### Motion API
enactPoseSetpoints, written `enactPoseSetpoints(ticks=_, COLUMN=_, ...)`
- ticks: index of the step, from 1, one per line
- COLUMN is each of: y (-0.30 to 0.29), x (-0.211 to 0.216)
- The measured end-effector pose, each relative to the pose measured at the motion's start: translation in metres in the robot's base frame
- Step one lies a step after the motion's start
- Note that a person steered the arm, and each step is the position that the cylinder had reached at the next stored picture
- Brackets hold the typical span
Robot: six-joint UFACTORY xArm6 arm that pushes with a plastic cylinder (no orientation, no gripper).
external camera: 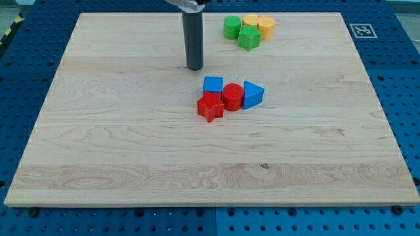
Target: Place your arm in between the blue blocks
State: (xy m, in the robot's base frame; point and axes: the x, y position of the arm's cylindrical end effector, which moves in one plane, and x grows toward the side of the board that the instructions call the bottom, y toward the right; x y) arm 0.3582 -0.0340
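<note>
Wood makes up the work surface: a pale board (131, 151) with visible grain, lying on a blue perforated table (407, 98). A small black-and-white square marker (361, 30) sits on the table just past the board's far right corner, and a strip of yellow-and-black tape (9, 29) shows at the far left edge.

Two blue blocks lie near the board's middle. The blue cube-like block (212, 84) sits to the left, and the blue triangular block (253, 94) to the right, its point facing right. Between them stands a red cylinder (232, 96), touching the triangular block and close against the other. A red star-shaped block (210, 107) rests just on the near side of the left blue block, touching the cylinder.

I carry no hand or jaws, only a dark rod; my tip (195, 68) rests on the board beyond the blue cube-like block and slightly to its left, apart from it and outside the gap between the blue pair.

At the far edge, a green cylinder (231, 27), a green star-like block (249, 38), a yellow block (251, 21) and a yellow cylinder (266, 26) huddle together. The yellow block's shape is hard to make out, being partly hidden behind the green one. The arm above the rod is cut off by the top of the view.
</note>
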Motion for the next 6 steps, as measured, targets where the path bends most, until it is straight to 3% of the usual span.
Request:
enactPoseSetpoints(ticks=2, y=0.017, x=0.001)
enactPoseSetpoints(ticks=4, y=0.055, x=0.052)
enactPoseSetpoints(ticks=6, y=0.065, x=0.054)
